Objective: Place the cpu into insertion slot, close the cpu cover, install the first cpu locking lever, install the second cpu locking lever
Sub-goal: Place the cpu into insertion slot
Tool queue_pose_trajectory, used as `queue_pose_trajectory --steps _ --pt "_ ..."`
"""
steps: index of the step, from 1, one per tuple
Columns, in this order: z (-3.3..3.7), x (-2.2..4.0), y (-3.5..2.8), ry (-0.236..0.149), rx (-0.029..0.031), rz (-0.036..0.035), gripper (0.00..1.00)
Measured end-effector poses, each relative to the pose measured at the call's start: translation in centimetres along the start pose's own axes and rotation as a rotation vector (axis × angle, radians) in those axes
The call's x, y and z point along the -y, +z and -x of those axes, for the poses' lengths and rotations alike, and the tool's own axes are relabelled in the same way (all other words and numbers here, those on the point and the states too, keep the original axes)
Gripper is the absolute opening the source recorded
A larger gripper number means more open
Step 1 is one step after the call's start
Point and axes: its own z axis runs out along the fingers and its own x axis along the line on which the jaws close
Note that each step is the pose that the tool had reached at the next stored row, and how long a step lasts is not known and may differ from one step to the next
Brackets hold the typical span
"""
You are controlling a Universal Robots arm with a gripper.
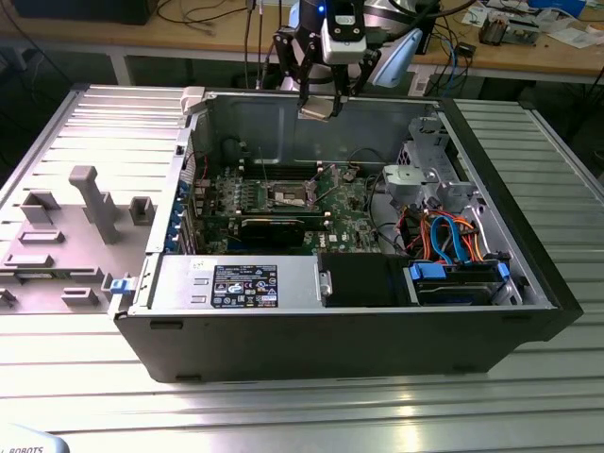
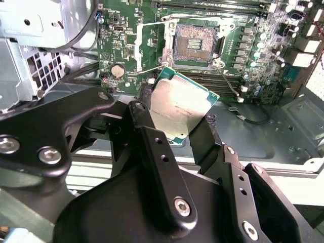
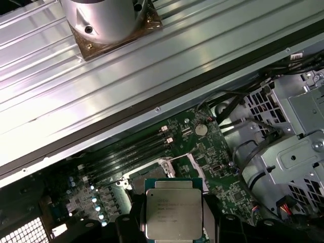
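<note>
My gripper (image 1: 319, 102) hangs above the rear wall of the open computer case (image 1: 340, 340), shut on the cpu (image 1: 318, 108). The cpu (image 2: 179, 109) is a flat silver square with a green edge, held tilted between the two black fingers (image 2: 143, 115). The insertion slot (image 2: 195, 44) lies bare on the green board beyond the chip, its dark contact field showing. The cpu cover (image 2: 144, 40) stands swung open at one side of the slot, and thin wire levers (image 2: 228, 83) are raised beside it. In the first wrist view the cpu (image 3: 173, 212) hides much of the insertion slot (image 3: 164, 169).
A long black card (image 1: 274, 226) lies in front of the slot. The labelled power supply (image 1: 241, 283) sits by the case's front wall. At the exterior view's right are a metal drive cage (image 1: 420, 179) and orange and blue cables (image 1: 453, 236). A grey fixture tray (image 1: 85, 208) lies outside at the left.
</note>
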Motion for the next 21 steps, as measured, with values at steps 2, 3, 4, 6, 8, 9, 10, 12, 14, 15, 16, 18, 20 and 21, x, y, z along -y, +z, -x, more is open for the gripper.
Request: queue_pose_trajectory --steps 2,3,4,6,8,9,10,12,14,15,16,18,20,21 --pt "0.00 0.00 0.00 0.004 0.0004 0.0001 0.54" --pt "0.00 0.00 0.00 0.004 0.0004 0.0001 0.54" --pt "0.00 0.00 0.00 0.004 0.0004 0.0001 0.54" --pt "0.00 0.00 0.00 0.004 0.0003 0.0001 0.54" --pt "0.00 0.00 0.00 0.004 0.0004 0.0001 0.54" --pt "0.00 0.00 0.00 0.004 0.0004 0.0002 0.54" --pt "0.00 0.00 0.01 0.004 0.0004 0.0002 0.54" --pt "0.00 0.00 0.00 0.005 0.0004 0.0002 0.54" --pt "-0.01 0.00 0.01 0.017 0.0015 0.0005 0.54" --pt "-0.01 0.00 0.01 0.021 0.0019 0.0005 0.54" --pt "-0.01 0.01 0.01 0.027 0.0024 0.0006 0.54" --pt "-0.02 0.01 0.01 0.047 0.0042 0.0009 0.54" --pt "-0.04 0.02 0.02 0.063 0.0056 0.0013 0.54" --pt "-0.04 0.02 0.03 0.073 0.0064 0.0014 0.54"
